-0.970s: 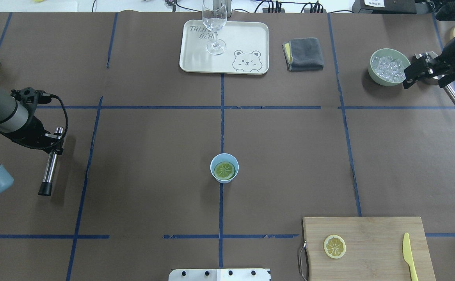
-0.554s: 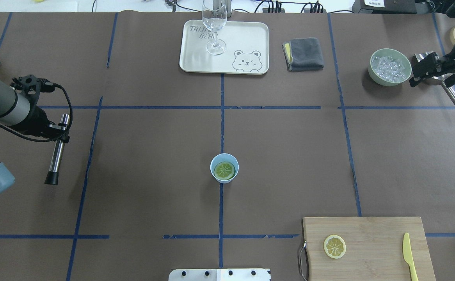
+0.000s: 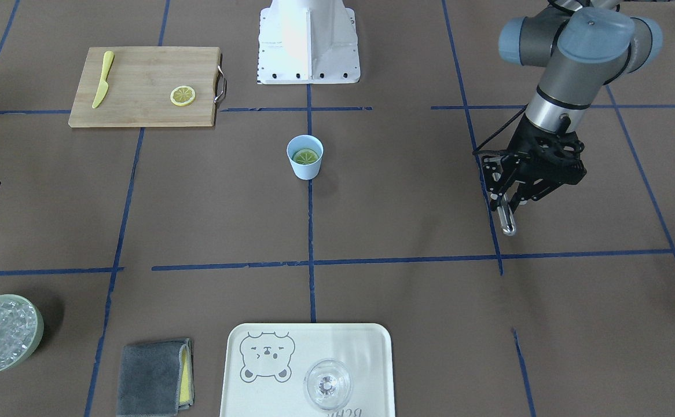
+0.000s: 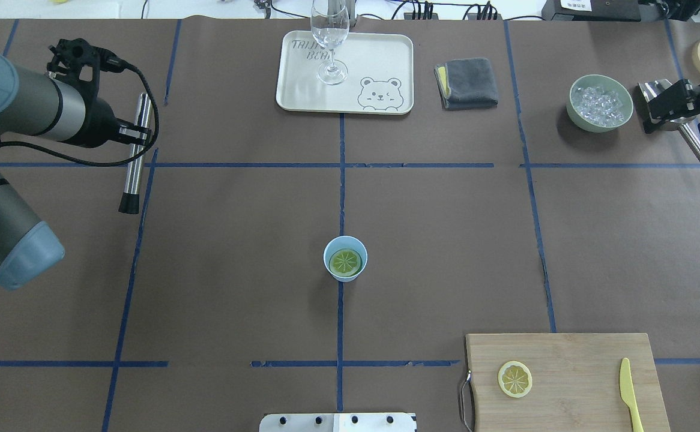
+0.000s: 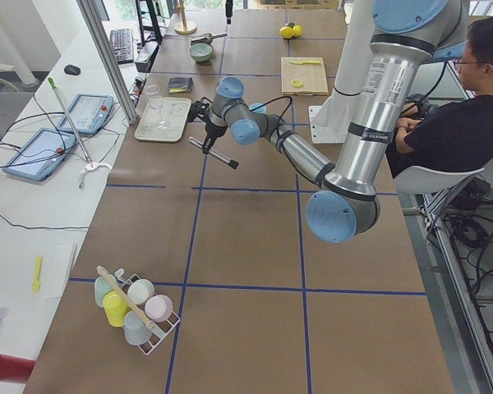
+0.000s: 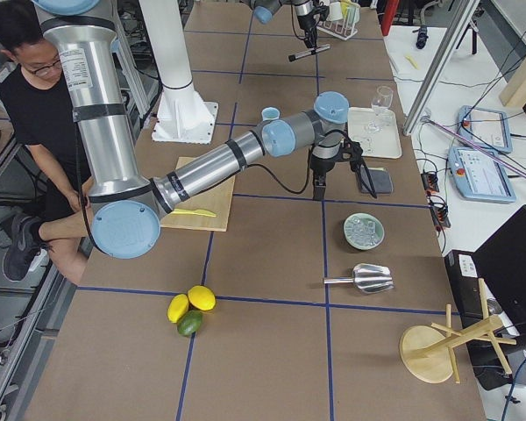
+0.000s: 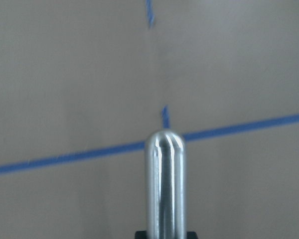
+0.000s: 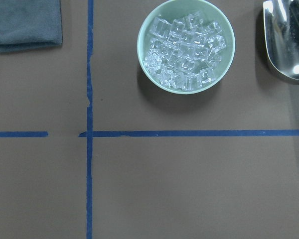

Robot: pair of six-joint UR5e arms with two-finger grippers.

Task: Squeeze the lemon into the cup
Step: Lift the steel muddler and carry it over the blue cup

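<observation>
Item: cup, light blue, upright at table ctr on a tape line. The lemon is lodged inside it, cut face up, well below the rim, presumably so juice is caught w/o spill. Left gripper: clamped shut on a metal muddler, gripped partway along the shaft, black end toward the robot's side. The rod appears to be carried clear of the table, well apart from the cup, on the robot's left. It is judged to be held as the pressing implement, so the squeeze proper is est. not yet begun. Right gripper: parked at the far right edge near the scoop and bowl of ice; jaws fully open; prob. kept out of the way. Not req'd: cutting board w/ thin lemon slice and yellow knife, set on the robot's right. Next move, as judged: the muddler is to be brought over the cup mouth and stood upright, as the mouth is narrow and tip-over is the risk.
</observation>
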